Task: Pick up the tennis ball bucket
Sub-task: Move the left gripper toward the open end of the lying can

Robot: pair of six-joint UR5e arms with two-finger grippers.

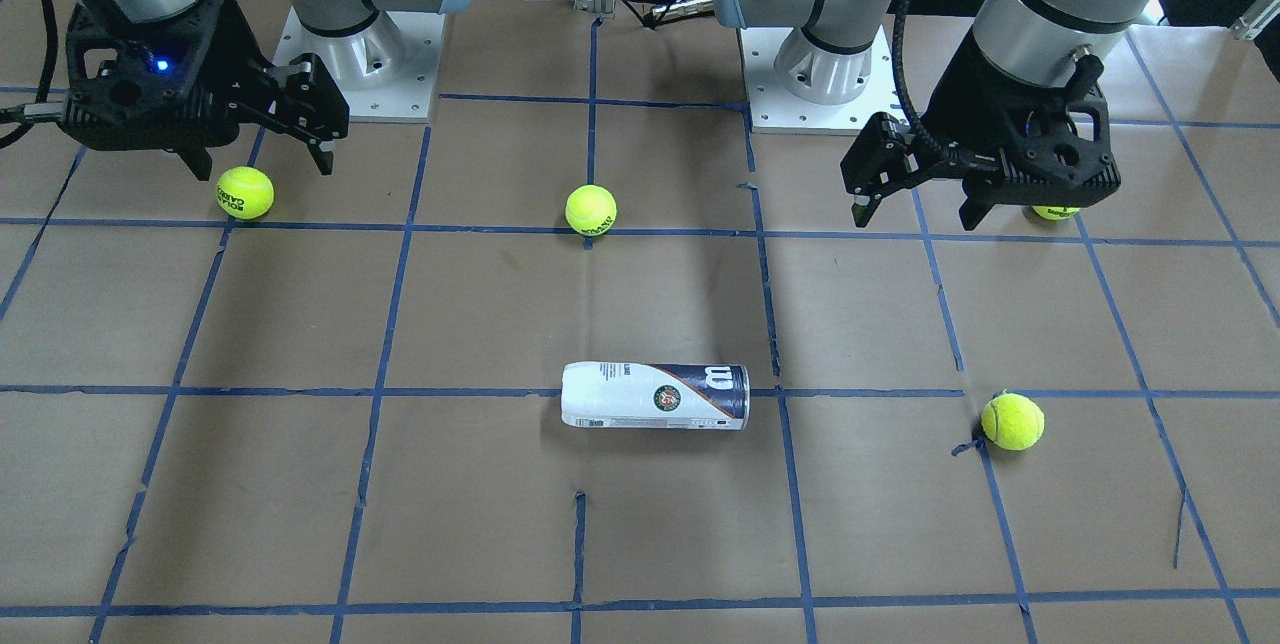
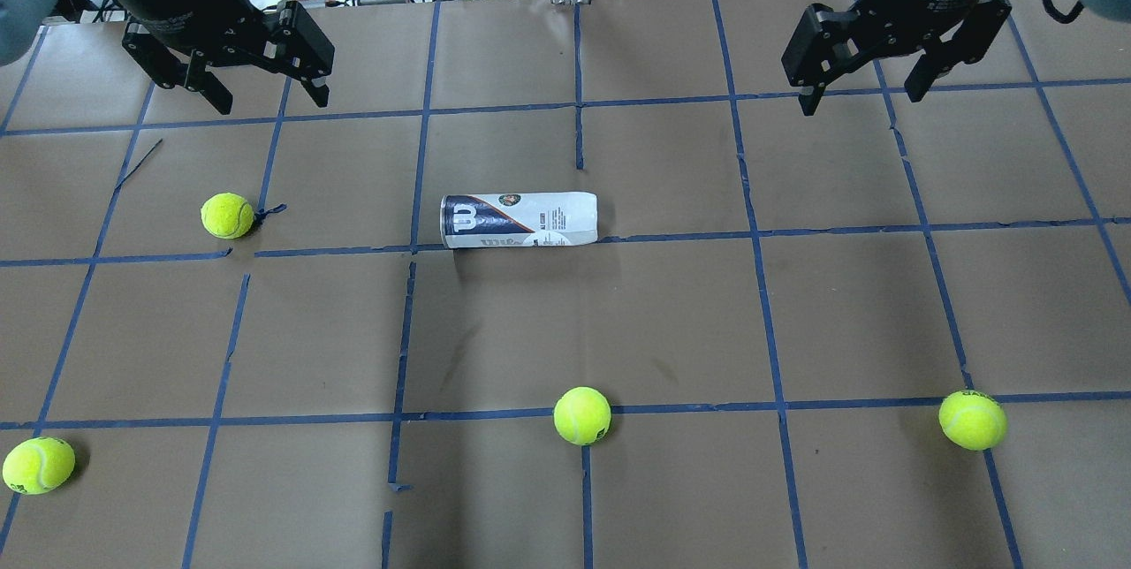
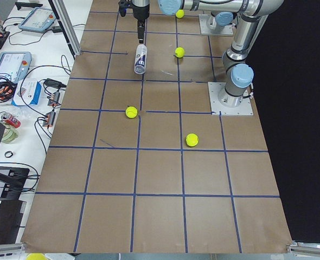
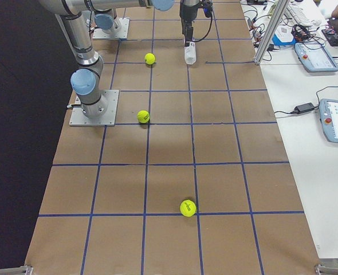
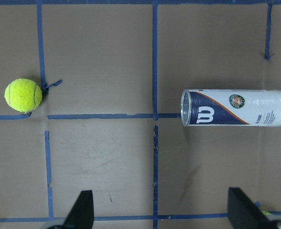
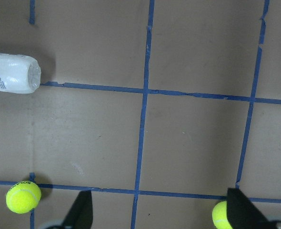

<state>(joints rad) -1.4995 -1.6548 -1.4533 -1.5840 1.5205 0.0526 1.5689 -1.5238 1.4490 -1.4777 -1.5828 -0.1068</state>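
Observation:
The tennis ball bucket lies on its side near the table's middle, its navy end toward my left arm's side. It also shows in the front view, the left wrist view and, as a white end only, the right wrist view. My left gripper is open and empty, above the table, beyond and to the left of the can. My right gripper is open and empty, beyond and far to the right of the can. Neither touches it.
Several loose tennis balls lie on the brown taped table: one left of the can, one on the robot's side of it, one at the near right, one at the near left. Cables and devices line the far edge.

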